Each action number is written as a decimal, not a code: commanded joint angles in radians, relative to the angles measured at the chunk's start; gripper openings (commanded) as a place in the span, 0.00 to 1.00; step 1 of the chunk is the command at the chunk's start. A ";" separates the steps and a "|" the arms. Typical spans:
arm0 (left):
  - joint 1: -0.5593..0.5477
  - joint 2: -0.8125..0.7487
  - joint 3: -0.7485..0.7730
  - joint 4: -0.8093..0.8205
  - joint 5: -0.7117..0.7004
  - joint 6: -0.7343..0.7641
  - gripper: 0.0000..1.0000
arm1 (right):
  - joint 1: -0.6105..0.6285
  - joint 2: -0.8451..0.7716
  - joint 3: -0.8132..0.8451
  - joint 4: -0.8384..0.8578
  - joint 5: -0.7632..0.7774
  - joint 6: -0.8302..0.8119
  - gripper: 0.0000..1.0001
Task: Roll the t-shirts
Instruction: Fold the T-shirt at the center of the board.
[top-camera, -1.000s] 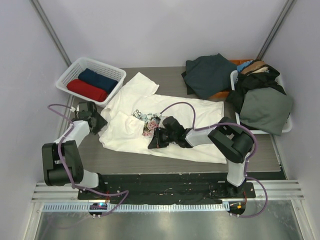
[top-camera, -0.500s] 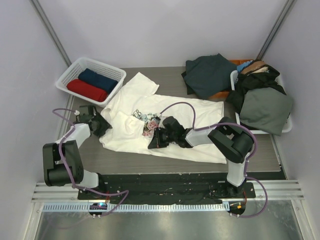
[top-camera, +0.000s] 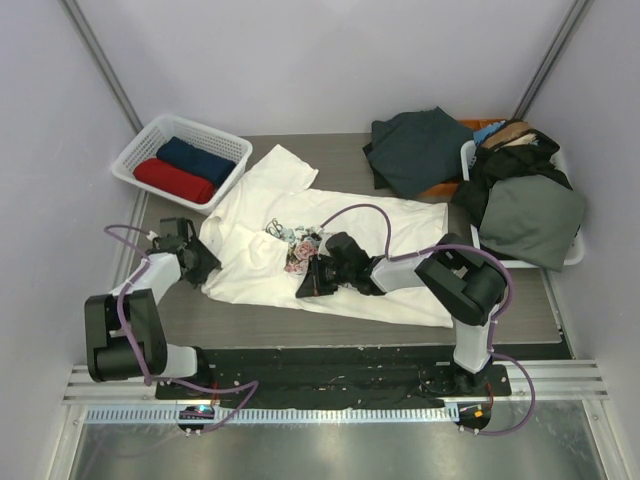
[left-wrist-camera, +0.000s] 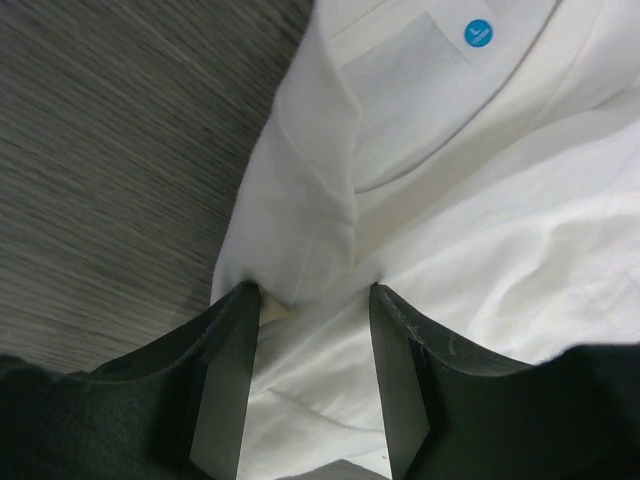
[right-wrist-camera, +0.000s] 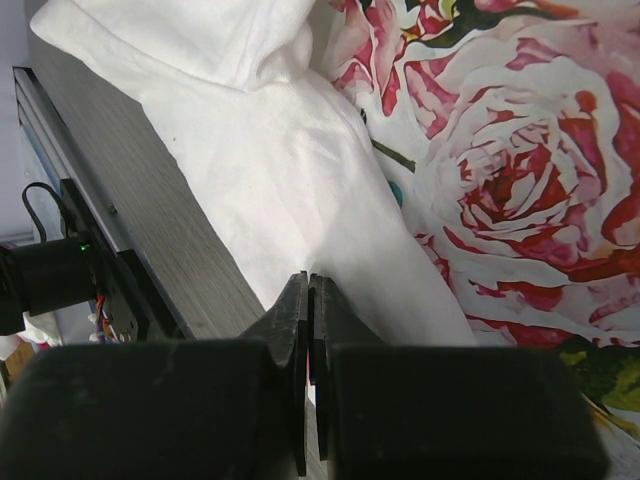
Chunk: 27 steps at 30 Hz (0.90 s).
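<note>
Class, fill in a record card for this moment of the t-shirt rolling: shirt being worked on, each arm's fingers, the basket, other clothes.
Shirt in work: cream-white floral-print cloth t-shirt, lying spread on the grey table, not yet rolled
Left fingers: open, astride the shirt's folded edge
Right fingers: shut, tips on its white cloth beside the rose print
Basket: white plastic lattice basket, holding a red rolled t-shirt and a navy rolled t-shirt
Other: dark clothes pile, far right

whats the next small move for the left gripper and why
Likely close the left gripper on the white t-shirt: its jaws stand open astride a fold at the shirt's edge, and the right gripper is shut by the floral print.
</note>
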 joint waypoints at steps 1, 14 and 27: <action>-0.003 0.079 0.007 0.099 0.066 -0.010 0.54 | -0.002 0.032 0.002 -0.054 0.038 -0.016 0.01; 0.000 0.022 0.083 -0.232 -0.474 -0.095 0.52 | -0.004 0.020 0.001 -0.064 0.041 -0.022 0.01; -0.004 -0.146 0.080 -0.159 -0.399 -0.045 0.57 | -0.004 0.017 -0.002 -0.067 0.056 -0.028 0.01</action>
